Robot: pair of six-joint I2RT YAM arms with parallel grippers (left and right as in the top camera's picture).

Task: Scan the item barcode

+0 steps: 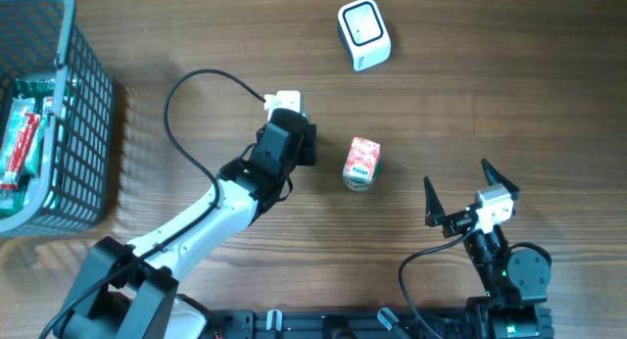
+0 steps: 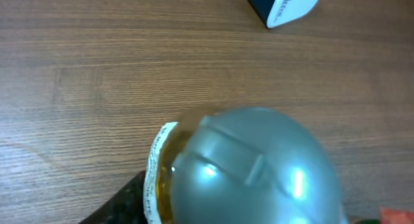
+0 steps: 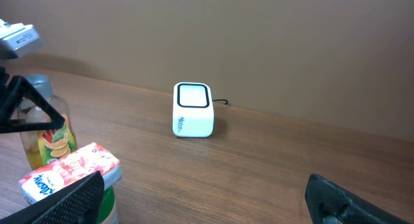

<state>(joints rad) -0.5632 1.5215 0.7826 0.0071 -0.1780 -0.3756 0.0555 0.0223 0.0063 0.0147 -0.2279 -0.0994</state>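
A brown wood-grain table [image 1: 196, 35] fills the overhead view, and the right wrist camera shows a plain beige wall behind it. At the far left a dark plastic basket [image 1: 88, 104] holds red-and-white packets [image 1: 20, 143] with some green beside them; their print is too small to read. The left gripper [image 1: 294, 138] has reached toward the middle of the table and stands over a jar [image 2: 246, 166] with a grey lid and yellowish contents. One dark finger [image 3: 26, 107] crosses in front of the glass, so the jaws stand on either side of the jar, but I cannot tell whether they are pressing on it. The jar appears to stand on the table, well short of the scanner. Its label shows pale slices under a red and yellow mark, and the line of text along the label's edge is not legible. Just right of it sits a pink carton [image 1: 361, 161] resting on something green; it carries blue script that I cannot make out. Beyond it, toward the far edge, the white scanner [image 1: 362, 33] waits with its dark-framed window facing up and a small, unreadable brand word on its front. At the right the right gripper [image 1: 457, 172] hovers with its fingers spread wide and empty. By my reading, the task is at the pickup: nothing is lifted, no barcode faces the window, and carrying, turning and presenting the jar all remain.
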